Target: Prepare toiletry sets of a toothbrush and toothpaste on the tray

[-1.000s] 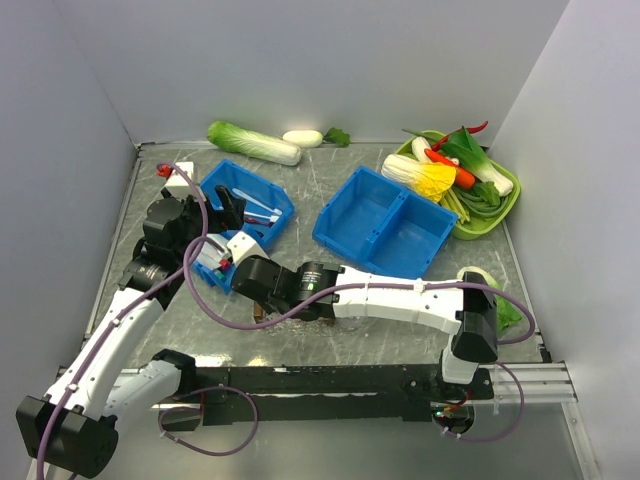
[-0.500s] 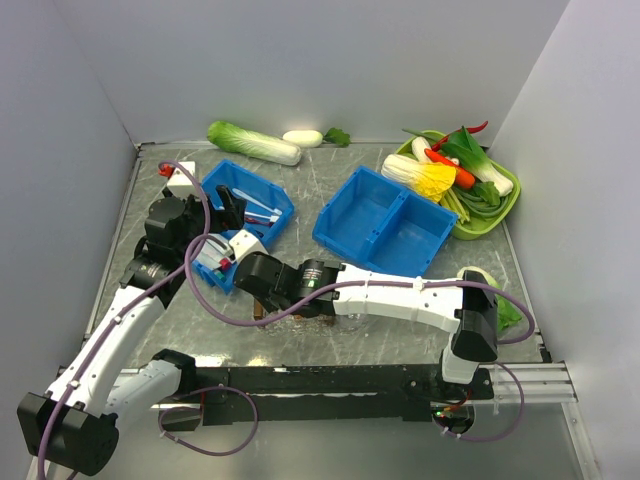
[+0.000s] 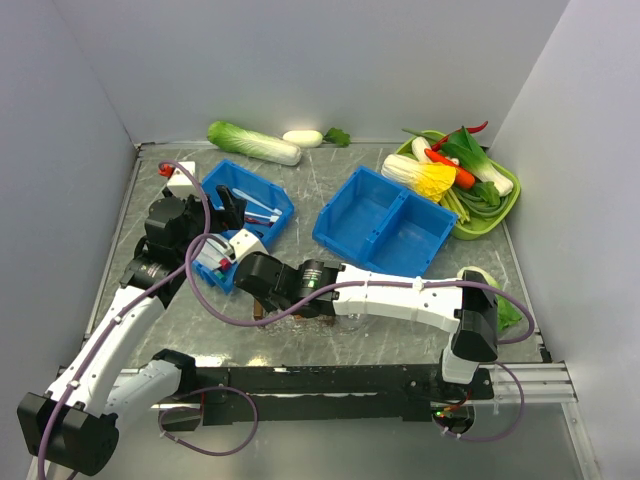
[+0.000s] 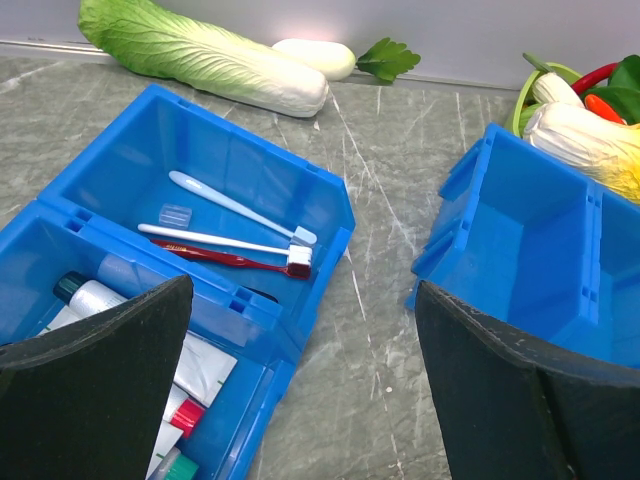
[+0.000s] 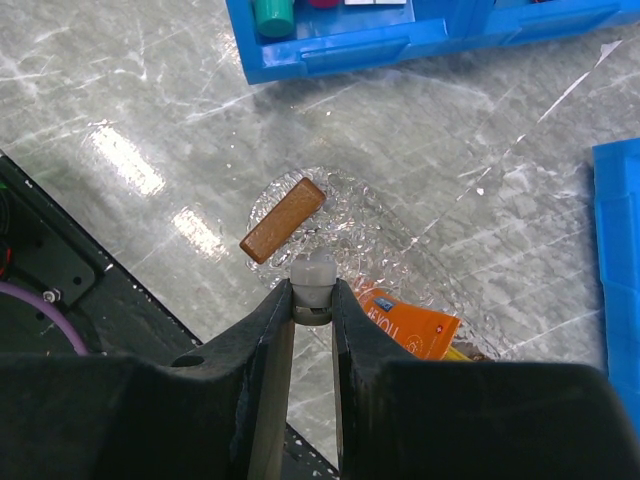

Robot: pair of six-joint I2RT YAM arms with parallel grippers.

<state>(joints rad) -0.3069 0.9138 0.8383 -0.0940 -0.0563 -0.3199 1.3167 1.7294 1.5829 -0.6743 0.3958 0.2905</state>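
- Toothbrush point(image 5: 314, 268): a pale whitish-grey stub seen end-on, which I take to be the brush. It hangs directly above the near edge of the tray point(image 5: 370, 235) and has not been set down.
- Right gripper point(image 5: 312, 305): jaws drawn in and clamped on the toothbrush, pointing down at the tray.
- Already on the tray: an orange tube point(image 5: 408, 325), which looks like the toothpaste, and a brown block point(image 5: 283, 220) on the opposite side.
- Left gripper point(image 4: 302, 290): fingers spread wide with nothing between them, over the blue bin point(image 4: 330, 215) that sits just past the tray's far side.
- Stock in the bin: spare brushes point(image 4: 215, 240) in one compartment, more tubes point(image 4: 100, 300) in the other.
- Progress, as I judge it: the first set has its paste and lacks only the release of the brush.
- Any further sets are not yet started.
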